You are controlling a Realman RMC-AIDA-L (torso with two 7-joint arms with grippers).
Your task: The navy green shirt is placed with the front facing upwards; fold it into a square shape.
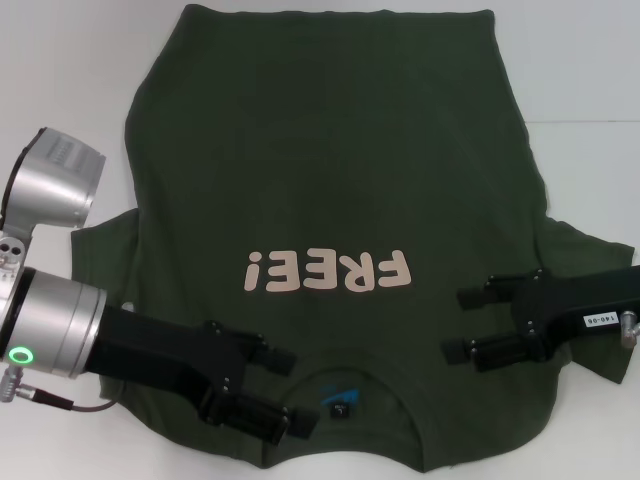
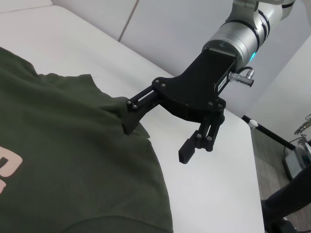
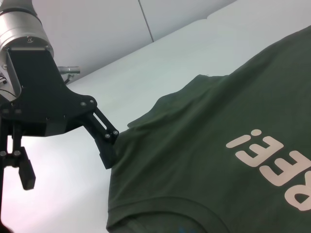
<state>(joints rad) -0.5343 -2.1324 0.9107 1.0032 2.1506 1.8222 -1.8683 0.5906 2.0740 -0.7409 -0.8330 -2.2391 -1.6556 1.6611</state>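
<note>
The navy green shirt (image 1: 330,170) lies flat and front-up on the white table (image 1: 60,60), with its pink "FREE!" lettering (image 1: 328,271) showing and its collar (image 1: 345,385) with a small blue label nearest me. My left gripper (image 1: 292,392) is open over the shoulder just left of the collar, holding nothing. My right gripper (image 1: 458,324) is open over the shoulder on the right, beside the lettering. The left wrist view shows the right gripper (image 2: 156,141) open at the shirt's (image 2: 58,145) sleeve edge. The right wrist view shows the left gripper (image 3: 69,171) open at the shirt's (image 3: 209,145) other sleeve.
The white table surrounds the shirt on all sides, with bare surface at the left (image 1: 60,60) and right. The table's far edge and a floor area with cables show in the left wrist view (image 2: 291,155).
</note>
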